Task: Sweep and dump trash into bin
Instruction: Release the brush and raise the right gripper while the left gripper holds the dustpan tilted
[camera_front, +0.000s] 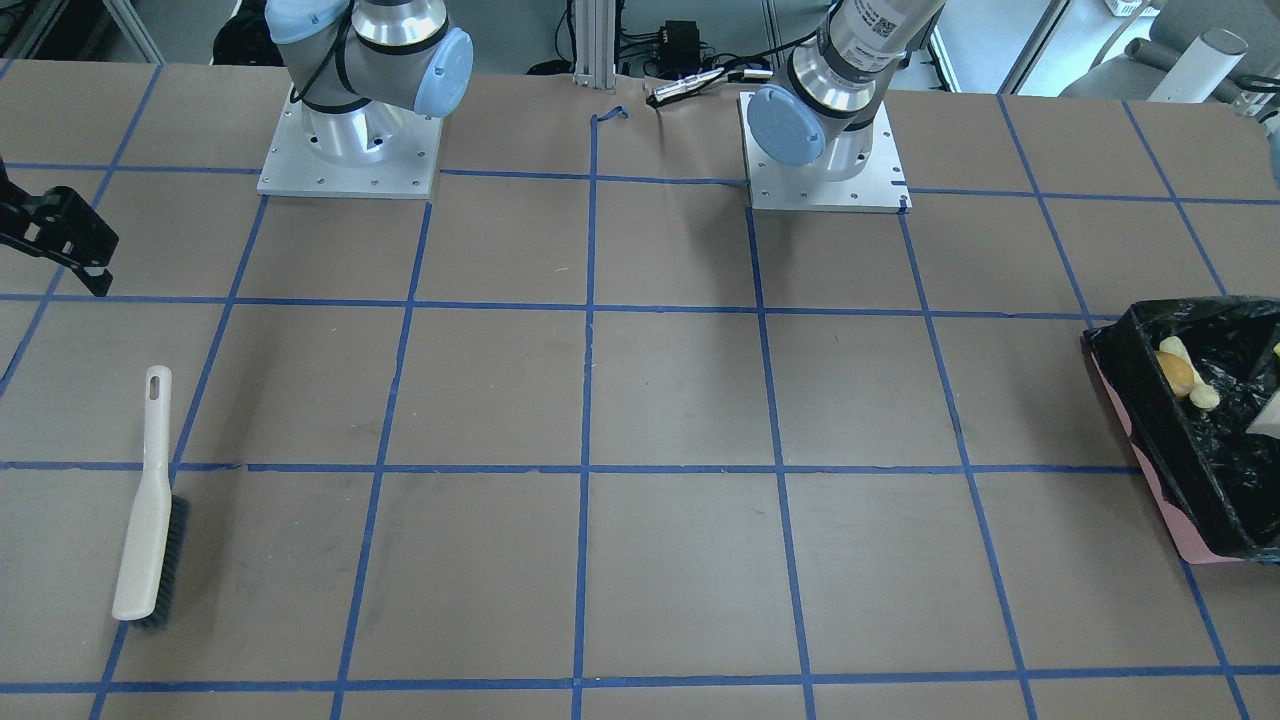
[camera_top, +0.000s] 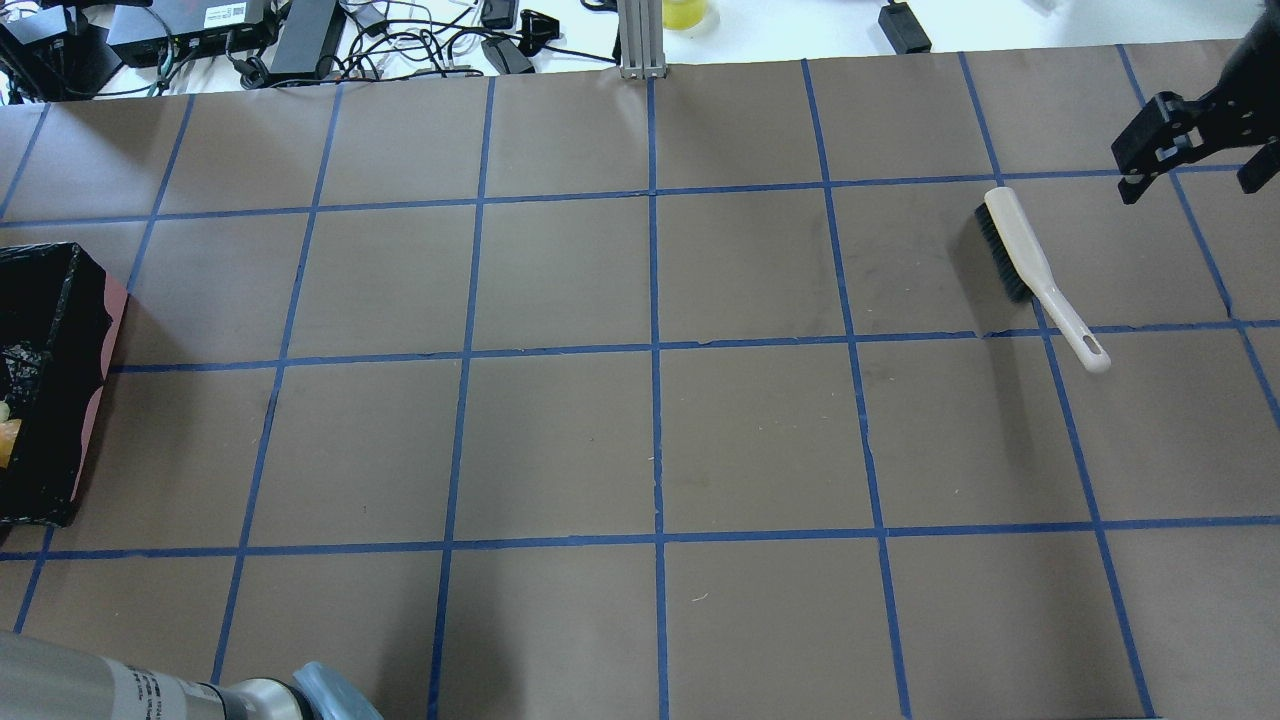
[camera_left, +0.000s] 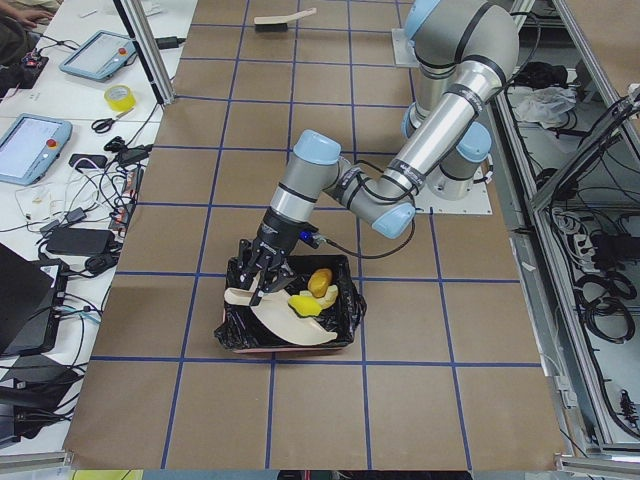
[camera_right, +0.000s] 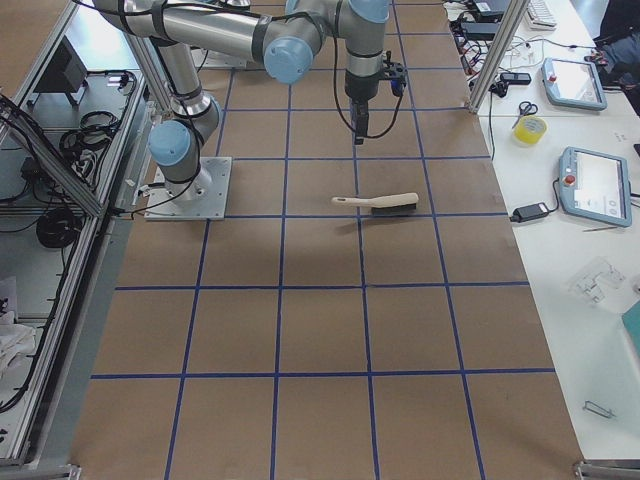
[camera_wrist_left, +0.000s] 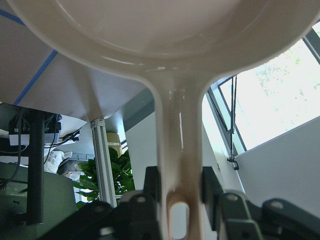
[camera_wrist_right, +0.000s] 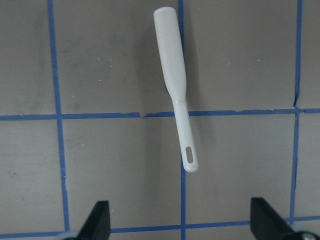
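Note:
The bin (camera_left: 345, 322), lined with black plastic and pink outside, stands at the table's end; it also shows in the front view (camera_front: 1150, 430) and overhead (camera_top: 60, 330). The trash lies inside it: a golden-brown lump (camera_front: 1177, 372), a yellow-green wedge (camera_front: 1205, 397) and a pale tan piece (camera_front: 1172, 347). My left gripper (camera_wrist_left: 177, 185) is shut on the handle of the beige dustpan (camera_left: 290, 325), which is tipped down into the bin. My right gripper (camera_top: 1190, 170) is open and empty, hovering beside the beige brush (camera_top: 1030, 270) that lies on the table.
The brush also shows below the right wrist camera (camera_wrist_right: 175, 80) and in the front view (camera_front: 150, 500). The brown table has a blue tape grid. Arm bases (camera_front: 350, 150) stand at the robot's side. Cables and boxes (camera_top: 300, 40) lie beyond the far edge.

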